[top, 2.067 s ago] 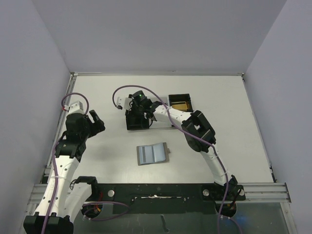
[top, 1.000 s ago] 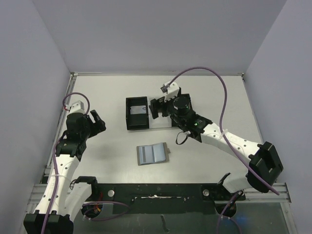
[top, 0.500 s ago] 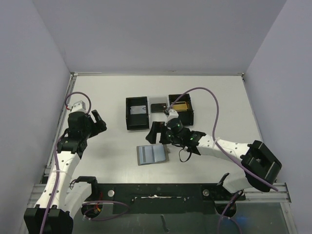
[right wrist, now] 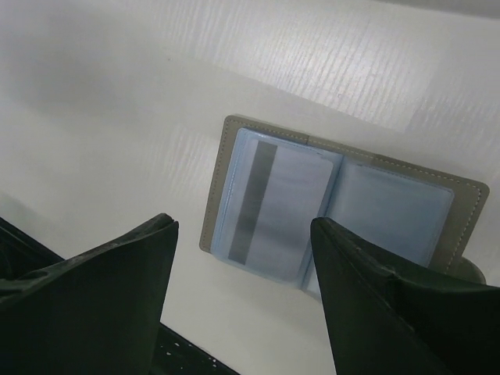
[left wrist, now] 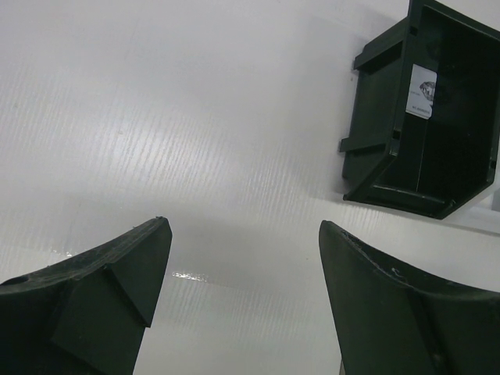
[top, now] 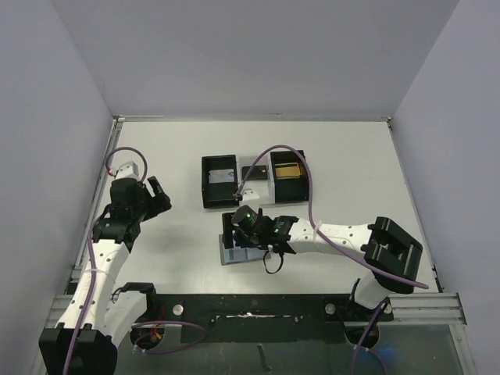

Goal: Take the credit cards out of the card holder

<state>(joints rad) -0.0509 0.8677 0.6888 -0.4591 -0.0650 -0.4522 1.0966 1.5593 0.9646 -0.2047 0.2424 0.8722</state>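
Right gripper (right wrist: 242, 221) spread wide above the open card holder.
The flat grey folding card holder (right wrist: 391, 211) lies open on the white table (right wrist: 117, 94), at 6 o'clock from the black three-compartment plastic tray (top: 205, 183). A pale silvery credit card (right wrist: 273, 203) (dark stripe down it) sits in the panel at 9 o'clock in the right wrist view. Nothing is pinched. The left gripper (left wrist: 244, 225), fingers apart and empty, hovers at 9 o'clock of the tray, well apart.

Most of the card holder (top: 229, 255) beneath the right hand (top: 250, 237), top view.
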